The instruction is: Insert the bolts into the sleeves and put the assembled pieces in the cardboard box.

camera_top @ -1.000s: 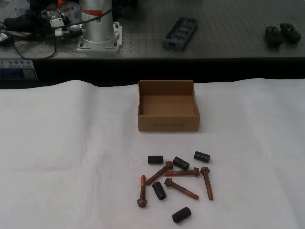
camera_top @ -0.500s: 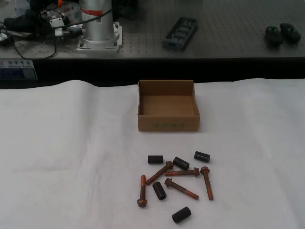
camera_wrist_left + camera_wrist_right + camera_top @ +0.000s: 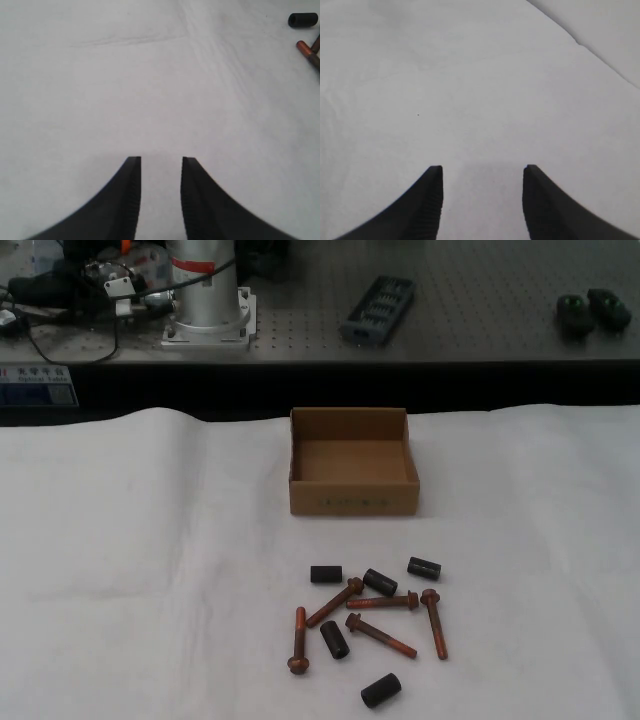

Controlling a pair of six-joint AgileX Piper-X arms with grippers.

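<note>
High view: a white sheet (image 3: pixel 150 540) covers the bench from the near edge to a dark perforated table (image 3: pixel 480 300) at the back, where a silver column (image 3: pixel 205 290) stands on a square base. The cardboard box (image 3: pixel 353 502) sits upright and open-topped near the middle of the sheet, with nothing visible inside it. Nearer the camera than the box, and apart from it, five rust-coloured bolts (image 3: pixel 380 635) lie flat at differing angles in a loose cluster. Five black sleeves (image 3: pixel 335 639) lie among and around them: three in a row on the box side of the cluster, one between two bolts, and one alone at the near edge. No bolt sits in a sleeve.

Left wrist view: the left gripper (image 3: pixel 161 160) hangs over bare sheet, fingers parted by a narrow gap and holding nothing; one sleeve and a bolt tip show at the frame's edge.

Right wrist view: the right gripper (image 3: pixel 483 168) hangs over bare sheet, fingers set wider apart, also holding nothing.
</note>
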